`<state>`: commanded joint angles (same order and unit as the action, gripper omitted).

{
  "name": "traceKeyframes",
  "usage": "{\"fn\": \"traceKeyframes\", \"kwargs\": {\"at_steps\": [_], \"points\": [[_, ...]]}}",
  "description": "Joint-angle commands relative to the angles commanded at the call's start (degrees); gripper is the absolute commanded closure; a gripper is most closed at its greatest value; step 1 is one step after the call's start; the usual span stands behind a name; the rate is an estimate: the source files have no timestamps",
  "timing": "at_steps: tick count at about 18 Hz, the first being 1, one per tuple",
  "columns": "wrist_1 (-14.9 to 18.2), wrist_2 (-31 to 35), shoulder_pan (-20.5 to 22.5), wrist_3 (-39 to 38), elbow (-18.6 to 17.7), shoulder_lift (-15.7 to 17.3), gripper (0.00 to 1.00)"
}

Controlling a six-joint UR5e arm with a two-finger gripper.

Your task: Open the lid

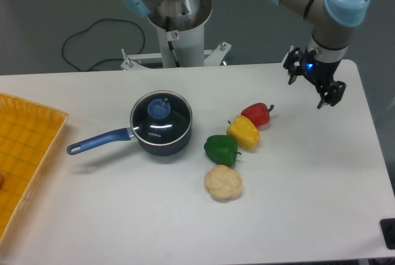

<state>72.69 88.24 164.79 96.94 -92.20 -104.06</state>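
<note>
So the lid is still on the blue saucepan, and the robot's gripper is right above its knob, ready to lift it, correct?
Not quite. The lid is still on the blue saucepan, but the gripper is not above the knob. The camera view shows it far off to the right, beyond the red pepper.

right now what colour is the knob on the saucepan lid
Blue, at the centre of the lid, clearest in the fixed camera view.
</note>
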Motion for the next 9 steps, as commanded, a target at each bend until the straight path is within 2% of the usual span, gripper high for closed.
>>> {"fn": "traceKeyframes", "kwargs": {"at_steps": [9], "points": [[0.09, -0.26, 0.35, -0.44, -0.61, 0.62, 0.0]]}}
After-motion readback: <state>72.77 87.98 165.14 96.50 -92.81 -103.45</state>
